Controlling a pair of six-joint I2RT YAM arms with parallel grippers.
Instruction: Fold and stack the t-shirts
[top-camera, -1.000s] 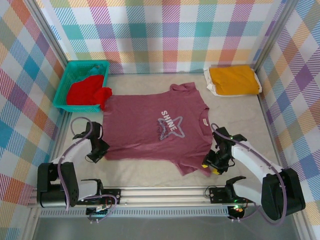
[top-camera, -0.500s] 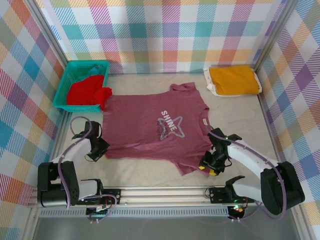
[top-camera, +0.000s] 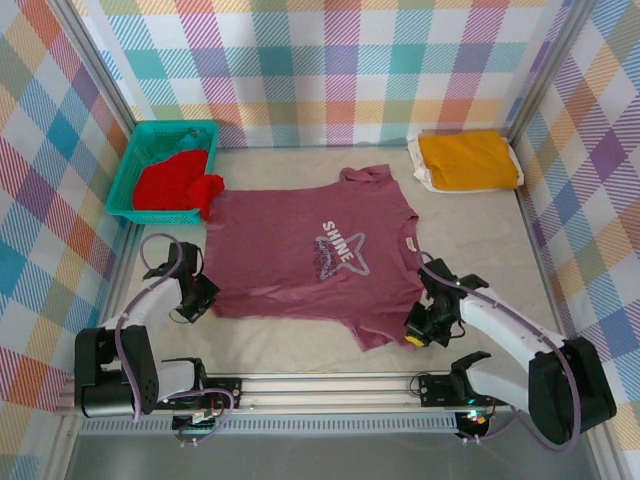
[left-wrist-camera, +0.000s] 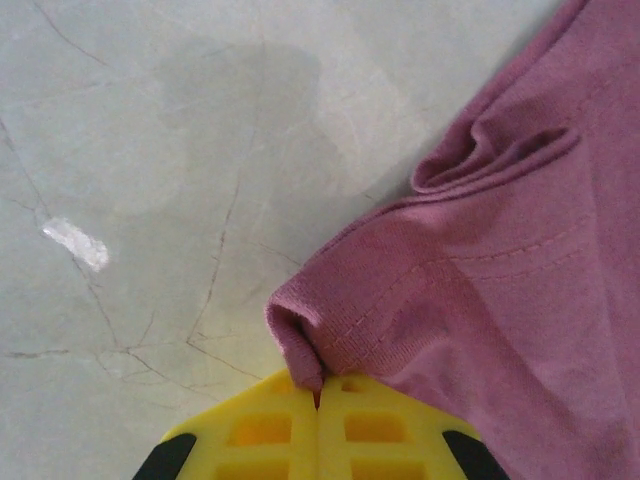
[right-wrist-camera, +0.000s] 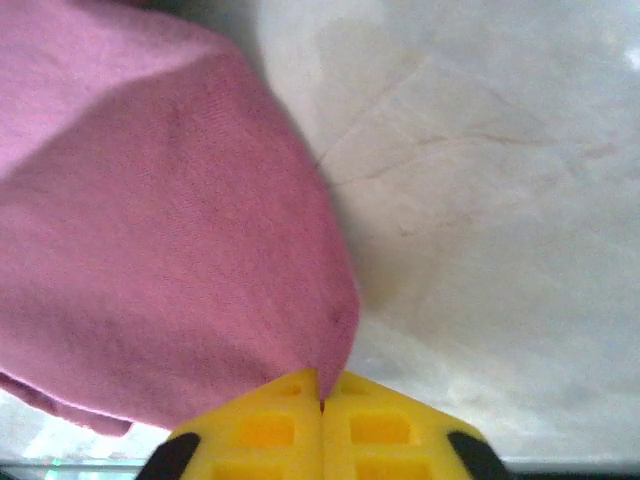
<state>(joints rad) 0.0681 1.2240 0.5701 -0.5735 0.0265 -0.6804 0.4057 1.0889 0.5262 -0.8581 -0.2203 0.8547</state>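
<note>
The maroon t-shirt (top-camera: 310, 255) with a whitish star-and-letters print lies spread flat in the middle of the table. My left gripper (top-camera: 205, 296) is shut on its near left hem corner (left-wrist-camera: 300, 345), the cloth pinched between the yellow fingers (left-wrist-camera: 260, 430). My right gripper (top-camera: 416, 335) is shut on the near right corner (right-wrist-camera: 325, 330), cloth pinched between its yellow fingers (right-wrist-camera: 370, 425). The yellow-orange t-shirt (top-camera: 468, 160) lies folded at the back right. The bright red t-shirt (top-camera: 178, 185) spills out of the basket.
A teal plastic basket (top-camera: 142, 150) stands at the back left, holding the red shirt. A white cloth edge (top-camera: 420, 170) shows under the folded yellow-orange shirt. Checked walls close in the table on three sides. A metal rail (top-camera: 330, 385) runs along the near edge.
My right gripper has shifted slightly along the near right corner of the maroon shirt. The left arm and the shirt hardly moved.
</note>
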